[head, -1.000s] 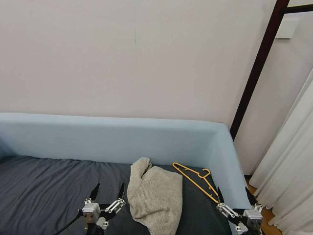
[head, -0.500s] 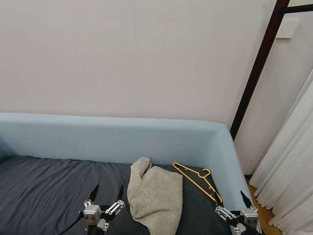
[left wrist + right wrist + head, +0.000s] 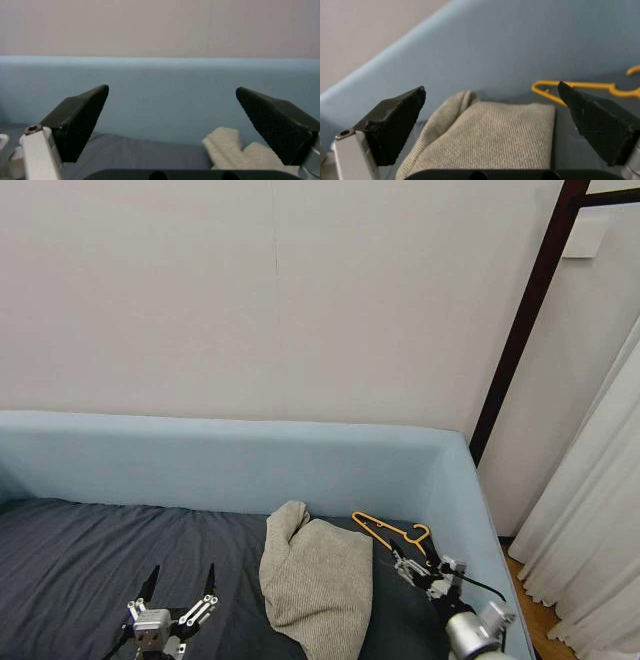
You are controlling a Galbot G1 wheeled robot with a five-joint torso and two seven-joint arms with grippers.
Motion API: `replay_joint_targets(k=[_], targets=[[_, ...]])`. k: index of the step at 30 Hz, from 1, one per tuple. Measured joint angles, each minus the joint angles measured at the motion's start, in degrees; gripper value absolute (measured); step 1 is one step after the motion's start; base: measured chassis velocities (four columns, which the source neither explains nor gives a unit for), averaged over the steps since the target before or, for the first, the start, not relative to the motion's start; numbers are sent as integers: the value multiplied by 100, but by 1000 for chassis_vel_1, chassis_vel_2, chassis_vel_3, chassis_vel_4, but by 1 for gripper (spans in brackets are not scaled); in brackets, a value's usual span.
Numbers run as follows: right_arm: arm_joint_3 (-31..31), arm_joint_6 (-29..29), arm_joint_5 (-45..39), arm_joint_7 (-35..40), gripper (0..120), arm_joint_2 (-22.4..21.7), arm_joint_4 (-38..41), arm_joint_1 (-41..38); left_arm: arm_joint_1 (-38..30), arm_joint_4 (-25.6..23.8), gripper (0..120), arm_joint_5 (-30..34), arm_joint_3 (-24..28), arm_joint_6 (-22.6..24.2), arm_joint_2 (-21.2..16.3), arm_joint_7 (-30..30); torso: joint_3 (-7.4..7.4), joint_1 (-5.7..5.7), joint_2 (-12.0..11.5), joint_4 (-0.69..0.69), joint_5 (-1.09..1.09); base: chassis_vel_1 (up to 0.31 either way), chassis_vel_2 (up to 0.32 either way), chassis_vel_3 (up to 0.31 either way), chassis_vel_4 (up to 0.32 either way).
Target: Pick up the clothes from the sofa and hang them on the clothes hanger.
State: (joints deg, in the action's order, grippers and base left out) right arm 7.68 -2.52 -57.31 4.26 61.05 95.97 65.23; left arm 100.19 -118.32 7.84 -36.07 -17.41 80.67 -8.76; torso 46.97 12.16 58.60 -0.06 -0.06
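Observation:
A beige knitted garment (image 3: pixel 315 580) lies crumpled on the sofa's dark grey seat (image 3: pixel 80 560). Right of it, an orange hanger (image 3: pixel 385 532) lies flat on the seat. My right gripper (image 3: pixel 415 562) is open just over the hanger's hook end, pointing toward the garment. In the right wrist view, the garment (image 3: pixel 485 138) and hanger (image 3: pixel 580 87) lie ahead of the open right gripper (image 3: pixel 492 88). My left gripper (image 3: pixel 183 572) hovers open over the bare seat, left of the garment. An edge of the garment (image 3: pixel 235 150) shows past the left gripper (image 3: pixel 172 90).
The sofa's light blue back (image 3: pixel 230 465) runs behind the seat, and its arm (image 3: pixel 455 500) closes the right end. Beyond the arm, a dark pole (image 3: pixel 520 330) and a white curtain (image 3: pixel 600 520) stand.
My right gripper has swung in from the sofa's right arm to the hanger, turning toward the garment. My left gripper has shifted left and lower, away from the garment.

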Motion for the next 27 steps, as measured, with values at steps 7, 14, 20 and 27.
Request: replay_joint_targets(k=[7, 14, 20, 27], targets=[[-470, 1138, -691, 330, 100, 641, -1817, -1170, -53, 247, 100, 149, -384, 127, -7, -245, 0, 0, 0, -1, 0, 0, 0, 0, 0], [-74, 2333, -1350, 801, 100, 1233, -2747, -1870, -30, 252, 100, 150, -418, 118, 7, -316, 0, 0, 0, -1, -1, 0, 0, 0, 0], [141, 2542, -1116, 618, 100, 1485, -3389, -2094, -86, 297, 100, 134, -376, 111, 26, -335, 0, 0, 0, -1, 0, 0, 0, 0, 0], [251, 2641, -593, 254, 98, 1612, -3536, -1887, -203, 420, 100, 53, -180, 109, 40, -373, -1, -1, 1, -2, -1, 0, 0, 0, 0]])
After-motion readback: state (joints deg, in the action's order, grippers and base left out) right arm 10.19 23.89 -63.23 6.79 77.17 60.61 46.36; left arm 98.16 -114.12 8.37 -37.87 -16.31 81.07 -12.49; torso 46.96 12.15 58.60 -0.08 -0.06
